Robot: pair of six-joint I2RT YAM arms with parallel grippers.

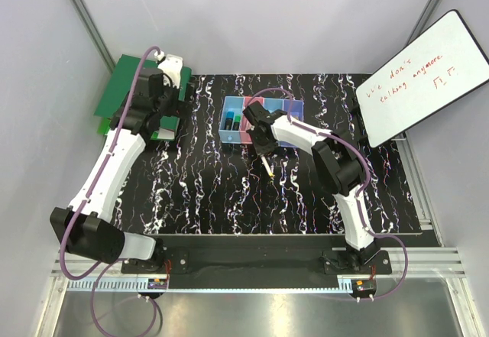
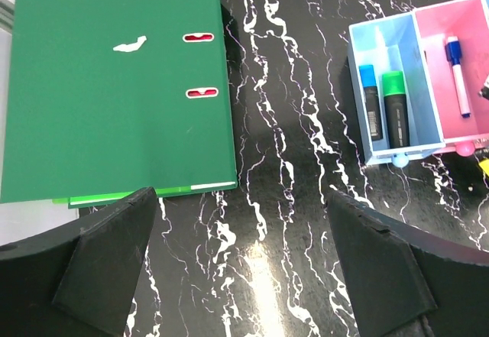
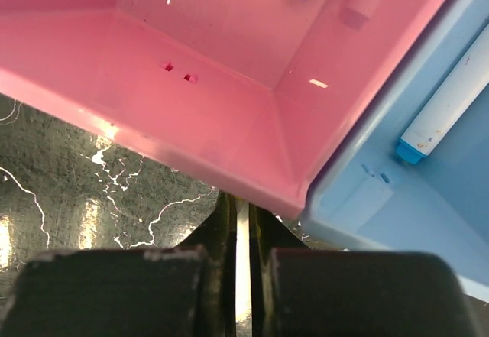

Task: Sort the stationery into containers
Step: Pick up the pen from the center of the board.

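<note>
Yellow-tipped pen looks pinched in the right gripper beside the pink bin, presumably for dropping in; left gripper hangs spread wide.

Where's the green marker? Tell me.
Left wrist view, upper right: the green marker lies in the end blue bin, beside a blue marker, next to the pink bin.

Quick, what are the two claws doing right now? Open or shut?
Left claw: open, holding nothing.
Right claw: shut; whether it pinches anything cannot be told.
</note>
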